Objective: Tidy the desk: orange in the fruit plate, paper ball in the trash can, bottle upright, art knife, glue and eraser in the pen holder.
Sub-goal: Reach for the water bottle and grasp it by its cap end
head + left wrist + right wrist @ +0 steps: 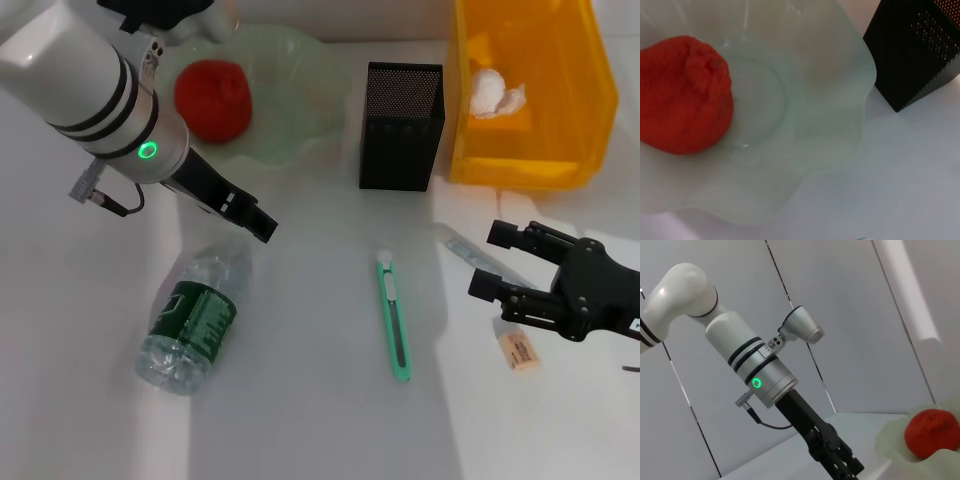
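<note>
At right of frame: your right gripper [497,265] hovers with fingers apart, holding nothing, just above the eraser [518,350].
Left gripper [262,226]: over the bottle [193,318]; its fingers are open.
Done: orange [213,98] in fruit plate [300,90]; paper ball [494,93] in trash can [580,110].
Left: bottle lying down; art knife [395,316], glue [480,256], eraser outside pen holder [400,125].

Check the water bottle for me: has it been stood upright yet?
No, the bottle lies on its side on the desk, cap end toward the left tool, which hangs just above it without holding it.
</note>
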{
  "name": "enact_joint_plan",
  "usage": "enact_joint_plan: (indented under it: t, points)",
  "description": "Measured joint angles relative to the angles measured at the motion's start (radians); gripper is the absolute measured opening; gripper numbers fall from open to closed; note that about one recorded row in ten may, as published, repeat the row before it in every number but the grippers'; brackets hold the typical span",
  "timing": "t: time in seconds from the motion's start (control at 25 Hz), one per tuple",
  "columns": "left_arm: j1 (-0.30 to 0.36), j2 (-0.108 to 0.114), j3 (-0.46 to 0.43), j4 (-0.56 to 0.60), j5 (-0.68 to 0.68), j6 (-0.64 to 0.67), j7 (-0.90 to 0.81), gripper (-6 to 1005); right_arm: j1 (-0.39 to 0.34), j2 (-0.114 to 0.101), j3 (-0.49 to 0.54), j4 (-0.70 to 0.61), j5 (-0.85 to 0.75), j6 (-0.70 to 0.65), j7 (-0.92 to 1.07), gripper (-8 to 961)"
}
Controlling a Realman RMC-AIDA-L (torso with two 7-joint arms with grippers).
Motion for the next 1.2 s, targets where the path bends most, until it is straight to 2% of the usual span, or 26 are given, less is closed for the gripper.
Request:
enact_joint_plan:
  t: [0.48, 1.04, 1.2]
  points:
    - [-0.003, 0.001, 0.018, -0.115, -0.030, -0.120, -0.001, 842, 0.002, 0.002, -0.003, 0.022, -0.001, 0.005, -0.026, 841]
    - [-0.006, 0.001, 0.039, -0.156, -0.040, -0.160, 0.004, 840, 0.004, 0.004, 0.006, 0.048, -0.001, 0.013, -0.027, 841]
    - [-0.002, 0.001, 0.042, -0.157, -0.040, -0.163, 0.004, 725, 0.004, 0.004, 0.007, 0.051, -0.001, 0.014, -0.027, 841]
